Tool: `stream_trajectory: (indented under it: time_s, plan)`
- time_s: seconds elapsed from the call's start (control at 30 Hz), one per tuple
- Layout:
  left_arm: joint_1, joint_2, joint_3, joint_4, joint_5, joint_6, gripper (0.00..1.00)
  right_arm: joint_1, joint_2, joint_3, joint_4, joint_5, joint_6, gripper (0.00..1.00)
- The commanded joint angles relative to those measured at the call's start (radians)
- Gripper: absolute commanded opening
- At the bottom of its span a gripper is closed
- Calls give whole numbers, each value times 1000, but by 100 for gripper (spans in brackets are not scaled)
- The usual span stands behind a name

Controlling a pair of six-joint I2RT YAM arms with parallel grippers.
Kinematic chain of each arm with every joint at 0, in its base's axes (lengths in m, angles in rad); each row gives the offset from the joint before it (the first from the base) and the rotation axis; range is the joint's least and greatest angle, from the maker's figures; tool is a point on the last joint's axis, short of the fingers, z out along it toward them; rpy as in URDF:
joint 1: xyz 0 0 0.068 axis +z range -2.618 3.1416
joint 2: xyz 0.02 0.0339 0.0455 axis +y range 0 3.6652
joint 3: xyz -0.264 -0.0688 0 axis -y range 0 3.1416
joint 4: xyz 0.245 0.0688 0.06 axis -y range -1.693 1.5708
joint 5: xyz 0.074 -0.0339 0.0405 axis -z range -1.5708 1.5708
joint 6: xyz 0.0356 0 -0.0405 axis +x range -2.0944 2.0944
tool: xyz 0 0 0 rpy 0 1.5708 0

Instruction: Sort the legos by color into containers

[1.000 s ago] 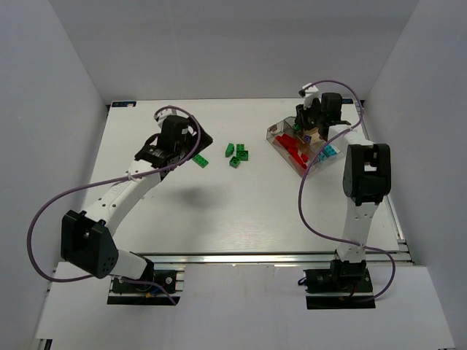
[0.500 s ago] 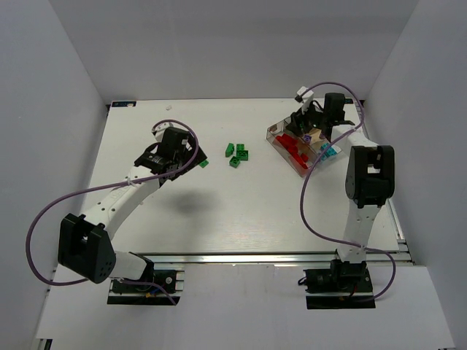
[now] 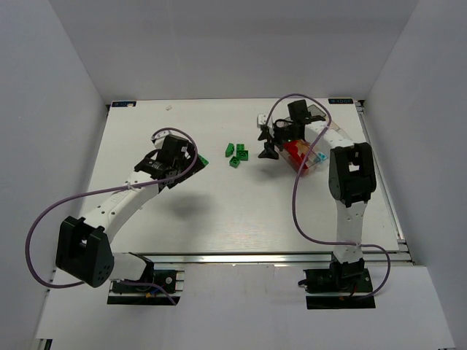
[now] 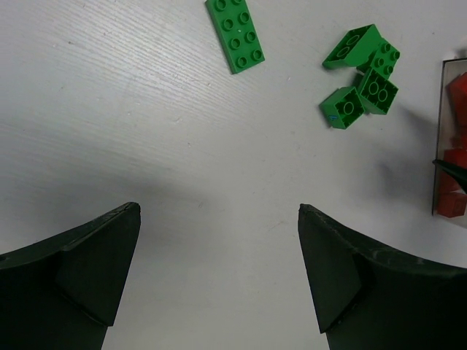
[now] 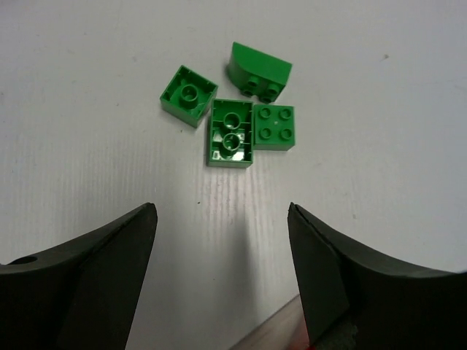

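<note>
Five green legos [image 5: 232, 133] are sitting unsorted on the table [image 3: 219, 211]: a cluster of four, plus one flat plate [image 4: 235, 33] lying apart from it. Reds [image 3: 295, 150] and a cyan [image 3: 322, 157] are already lying in the tray [image 4: 442, 109], so I'm judging this over halfway. Right gripper [image 5: 220, 211] is hovering near the cluster, fingers apart, holding nothing. Left gripper [image 4: 219, 211] is hanging near the plate, fingers spread, also empty.

Robot lab cell, white table [image 3: 241, 219], plain white walls [image 3: 66, 65], aluminium mounting rail [image 3: 248, 259]
</note>
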Motion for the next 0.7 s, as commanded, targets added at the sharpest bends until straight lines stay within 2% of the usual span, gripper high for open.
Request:
stream_trajectory:
  time_s: [0.0, 0.23, 0.57, 0.67]
  plan:
    - [2, -64, -25, -10, -15, 0, 98, 16, 18, -6, 8, 49, -4, 78]
    - [2, -92, -54, -16, -21, -9, 98, 82, 100, 31, 86, 162, 111, 78]
    - [2, -89, -65, -16, -22, -23, 98, 145, 179, 128, 86, 216, 137, 77]
    - [2, -81, -65, -10, -16, -21, 98, 145, 191, 141, 98, 226, 142, 73]
